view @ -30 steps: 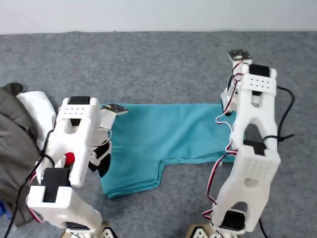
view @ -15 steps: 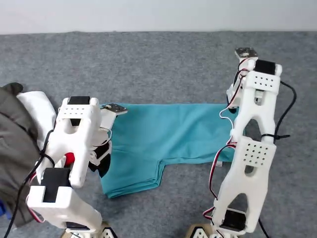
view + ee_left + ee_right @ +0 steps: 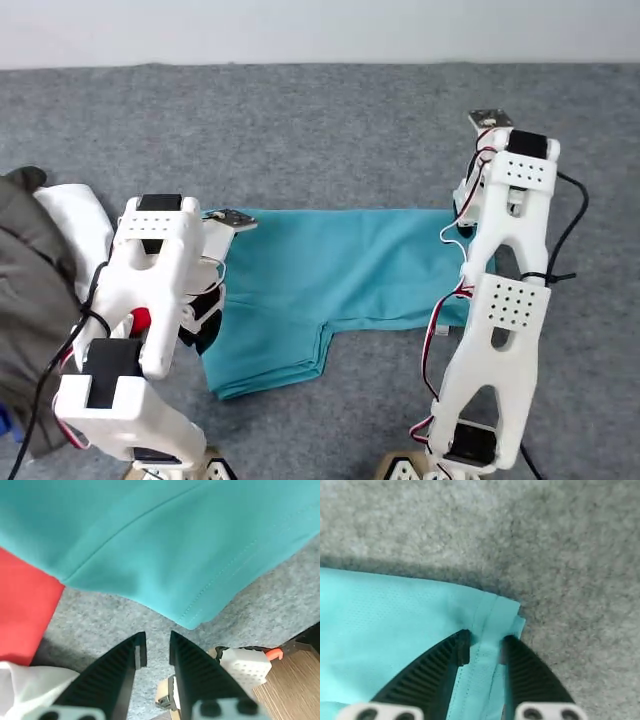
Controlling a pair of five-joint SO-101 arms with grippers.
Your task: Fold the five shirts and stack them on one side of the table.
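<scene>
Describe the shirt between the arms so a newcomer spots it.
On the grey table cover, look between the two white arms. The teal shirt lies flat there, the only teal piece, apart from the heap of dark and white clothes at the left edge.

Setting: we are working at a robotics lab bench. The left arm (image 3: 150, 290) and right arm (image 3: 510, 310), white printed shells trailing exposed servo wires (image 3: 437, 330), are standing at a wooden table (image 3: 295, 680). A grey felt cover (image 3: 330, 130) is lying over it, and a plain white wall (image 3: 300, 30) is running behind.
</scene>
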